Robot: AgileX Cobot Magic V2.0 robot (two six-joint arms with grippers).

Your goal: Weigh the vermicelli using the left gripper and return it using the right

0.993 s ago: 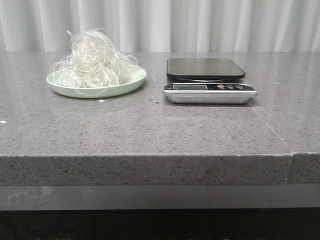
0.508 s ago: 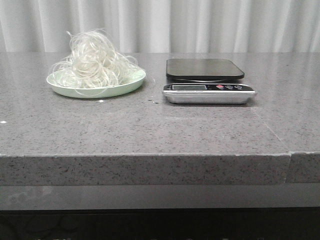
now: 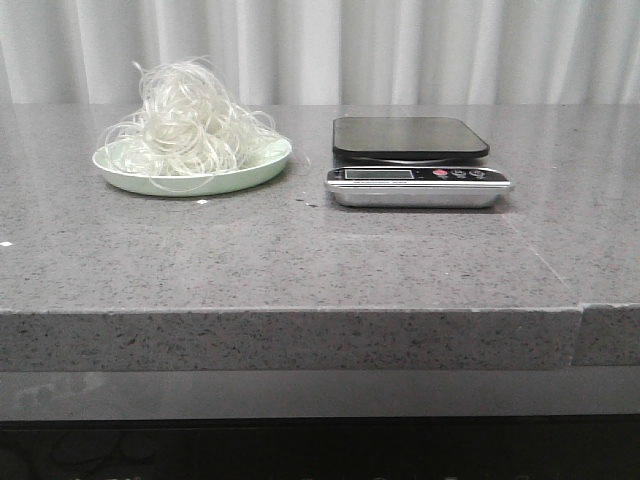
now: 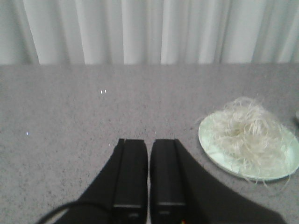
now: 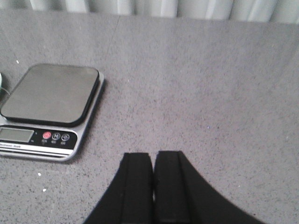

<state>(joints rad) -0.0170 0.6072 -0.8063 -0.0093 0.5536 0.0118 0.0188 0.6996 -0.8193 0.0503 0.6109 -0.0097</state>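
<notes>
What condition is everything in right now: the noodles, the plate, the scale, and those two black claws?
Fluffy whitish vermicelli: heaped on the plate, untouched.
Pale green round plate: flat on the grey stone table, full.
Black-topped silver kitchen scale: platform bare, display unreadable.
Black left gripper: shut, holding nothing, apart from the plate.
Black right gripper: shut, holding nothing, beside the scale.

Bare counter (image 3: 300,260) up front, plate (image 3: 250,172), scale (image 3: 415,160) behind (apart)

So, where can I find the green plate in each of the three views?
Front view: the plate is left of the scale, holding the vermicelli.
Left wrist view: it sits at the picture's right edge, beyond the left gripper.
Right wrist view: at most a sliver at the edge.
Shared landmark: the scale, in the front and right wrist views.
</notes>
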